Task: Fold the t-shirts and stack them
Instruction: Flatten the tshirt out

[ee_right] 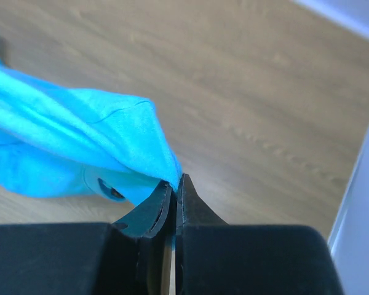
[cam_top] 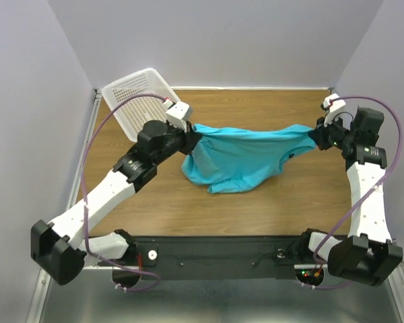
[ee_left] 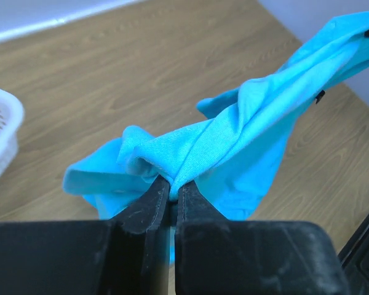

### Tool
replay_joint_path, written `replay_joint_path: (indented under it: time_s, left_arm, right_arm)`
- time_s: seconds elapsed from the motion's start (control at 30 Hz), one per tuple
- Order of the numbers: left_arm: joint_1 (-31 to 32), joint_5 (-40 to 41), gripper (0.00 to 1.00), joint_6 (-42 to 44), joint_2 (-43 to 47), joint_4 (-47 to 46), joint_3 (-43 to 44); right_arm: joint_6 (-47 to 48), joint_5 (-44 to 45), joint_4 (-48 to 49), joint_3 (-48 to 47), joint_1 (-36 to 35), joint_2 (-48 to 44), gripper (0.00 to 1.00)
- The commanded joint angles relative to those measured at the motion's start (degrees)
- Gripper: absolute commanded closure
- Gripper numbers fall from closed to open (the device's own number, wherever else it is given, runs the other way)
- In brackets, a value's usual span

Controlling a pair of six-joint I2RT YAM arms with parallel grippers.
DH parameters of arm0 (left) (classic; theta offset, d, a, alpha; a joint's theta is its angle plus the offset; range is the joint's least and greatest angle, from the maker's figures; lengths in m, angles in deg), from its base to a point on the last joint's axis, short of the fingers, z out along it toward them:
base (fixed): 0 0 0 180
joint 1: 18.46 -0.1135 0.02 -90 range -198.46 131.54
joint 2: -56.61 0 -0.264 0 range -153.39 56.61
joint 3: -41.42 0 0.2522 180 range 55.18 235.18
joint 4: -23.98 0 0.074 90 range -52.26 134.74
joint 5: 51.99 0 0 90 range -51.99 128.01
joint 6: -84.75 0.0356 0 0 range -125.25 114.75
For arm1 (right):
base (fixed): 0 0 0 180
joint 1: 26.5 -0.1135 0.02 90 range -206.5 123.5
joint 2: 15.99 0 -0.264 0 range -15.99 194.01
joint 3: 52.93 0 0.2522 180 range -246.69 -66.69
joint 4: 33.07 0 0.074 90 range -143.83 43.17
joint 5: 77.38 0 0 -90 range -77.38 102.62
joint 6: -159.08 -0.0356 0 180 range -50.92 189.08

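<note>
Wood-grain table point(cam_top: 269, 202), walled in pale grey on three sides; white mesh basket point(cam_top: 138, 101) at eleven o'clock, tipped up in the far corner; sagging lower folds of a turquoise shirt point(cam_top: 236, 168) resting near the centre, upper edge raised clear of the wood.

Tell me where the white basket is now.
In the top view the white basket sits at the far left corner of the table, behind the left gripper that pinches the shirt.
</note>
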Motion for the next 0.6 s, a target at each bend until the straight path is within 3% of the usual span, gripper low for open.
replay_joint_path:
  time_s: [0.0,0.23,0.47,0.57]
  left_arm:
    - [-0.1,5.3,0.93,1.5,7.5,-0.6,-0.5]
    - [-0.1,12.0,0.97,1.8,17.5,-1.0,4.2]
    - [-0.1,11.5,0.99,-1.7,21.2,-1.9,7.9]
    - [0.0,10.5,1.0,-5.5,21.0,-0.5,7.4]
  right_arm:
    - [-4.0,-2.5,-0.3,-7.7,0.0,-3.3,0.99]
    - [-8.5,-8.9,-7.9,-22.6,0.0,-3.2,0.99]
    - [-10.5,-13.3,-15.4,-37.1,0.1,-1.2,0.99]
    - [-10.7,-13.9,-16.4,-36.5,0.6,-1.9,0.99]
